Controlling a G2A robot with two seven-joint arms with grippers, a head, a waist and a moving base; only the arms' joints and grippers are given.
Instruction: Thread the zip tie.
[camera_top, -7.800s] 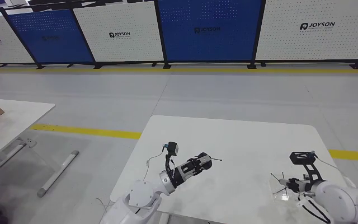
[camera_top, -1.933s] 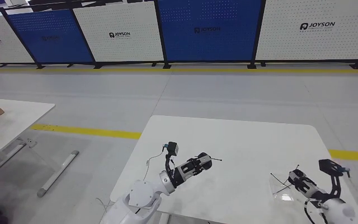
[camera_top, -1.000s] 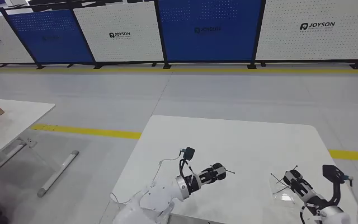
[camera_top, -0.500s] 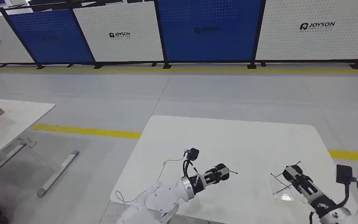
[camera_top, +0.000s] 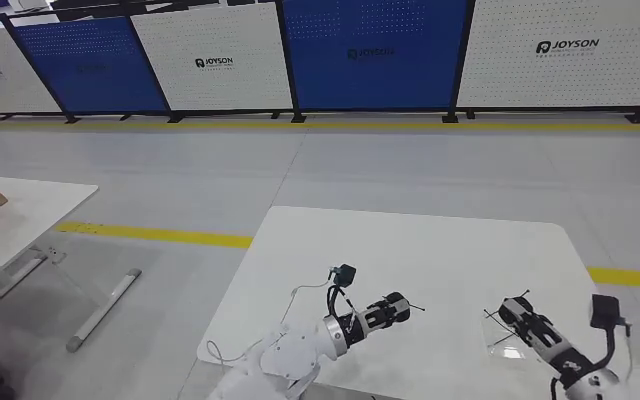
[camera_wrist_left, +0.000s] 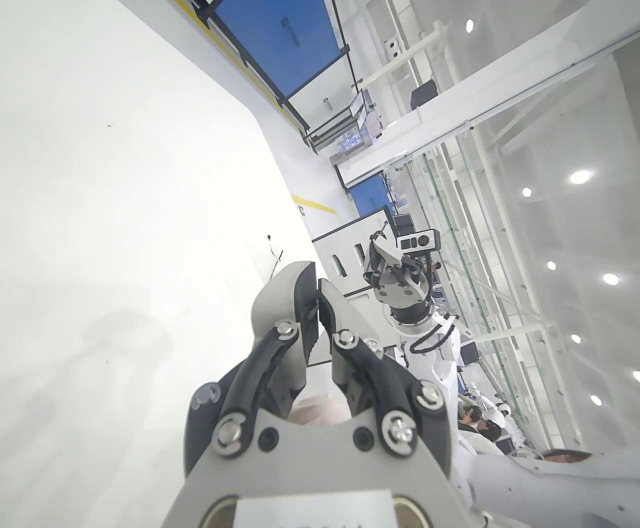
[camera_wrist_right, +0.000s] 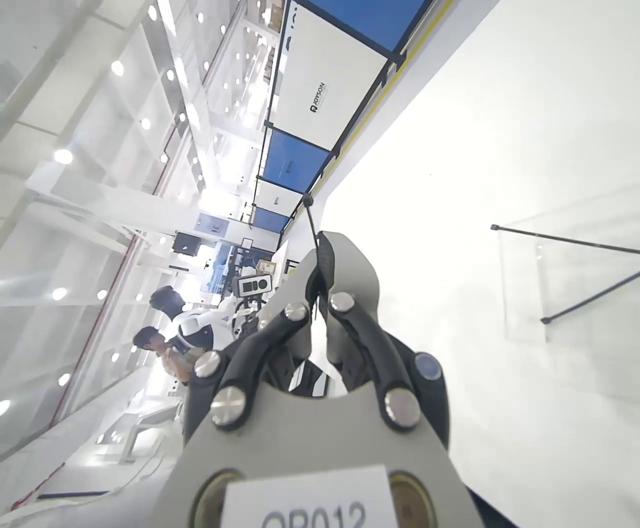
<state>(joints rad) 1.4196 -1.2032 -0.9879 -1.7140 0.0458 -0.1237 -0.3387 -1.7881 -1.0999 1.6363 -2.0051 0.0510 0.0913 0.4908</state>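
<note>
Although the two arms stand well apart over the table (camera_top: 400, 240), each has a tie in its grip. The right gripper (camera_wrist_right: 322, 247) is closed tight on a black zip tie (camera_wrist_right: 312, 220), with a short length and the head projecting beyond the fingertips. The left gripper (camera_wrist_left: 318, 286) is likewise closed, a second tie (camera_wrist_left: 273, 248) showing past its tips. Two spare ties (camera_wrist_right: 560, 240) lie on a clear sheet (camera_wrist_right: 520, 310) near the right gripper. Assessment: the strap is very light, thin and springy, and smooth enough to swivel between the pads. It is best held close behind the head and near the tail tip, so the free ends neither droop nor whip.
</note>
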